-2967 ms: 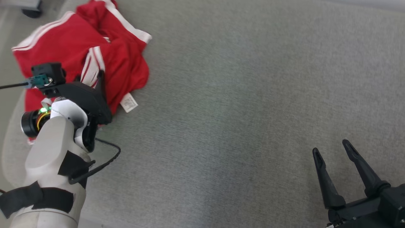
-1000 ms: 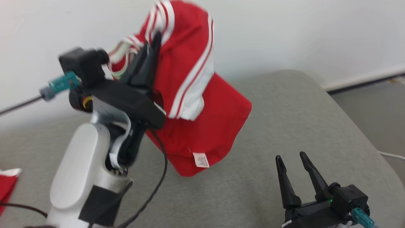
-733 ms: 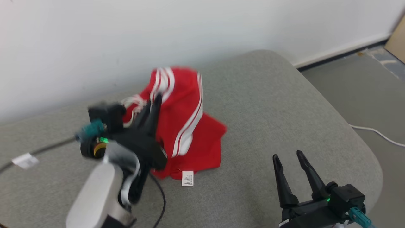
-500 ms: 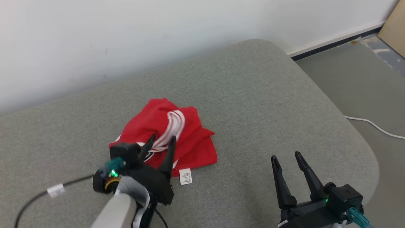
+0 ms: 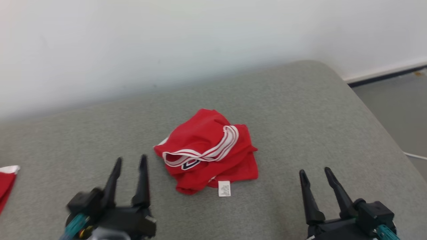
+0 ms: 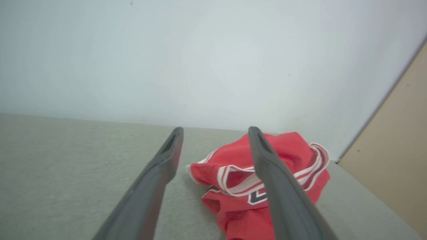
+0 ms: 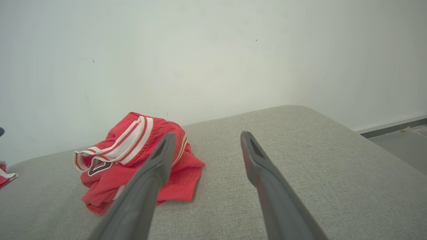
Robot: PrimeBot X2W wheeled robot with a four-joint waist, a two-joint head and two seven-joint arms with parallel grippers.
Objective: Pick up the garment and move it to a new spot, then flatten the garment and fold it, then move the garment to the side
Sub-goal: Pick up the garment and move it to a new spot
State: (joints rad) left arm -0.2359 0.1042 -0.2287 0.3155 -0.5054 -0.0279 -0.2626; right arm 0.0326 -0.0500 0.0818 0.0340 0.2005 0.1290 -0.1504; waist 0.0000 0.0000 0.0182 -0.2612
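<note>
The left tool [image 5: 130,159] and right tool [image 5: 315,171] stand spread and empty near the front edge of the bench [image 5: 300,110]. The red garment [image 5: 208,150] lies crumpled mid-bench, touching neither; soft, light and limp, it likely pinches best at its striped trim [image 5: 224,146].

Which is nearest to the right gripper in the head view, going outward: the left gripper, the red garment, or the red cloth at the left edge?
From the right gripper:
1. red garment, heaped in the middle, to its left.
2. left gripper, beyond the garment, at the lower left.
3. red cloth, at the far left edge.
</note>
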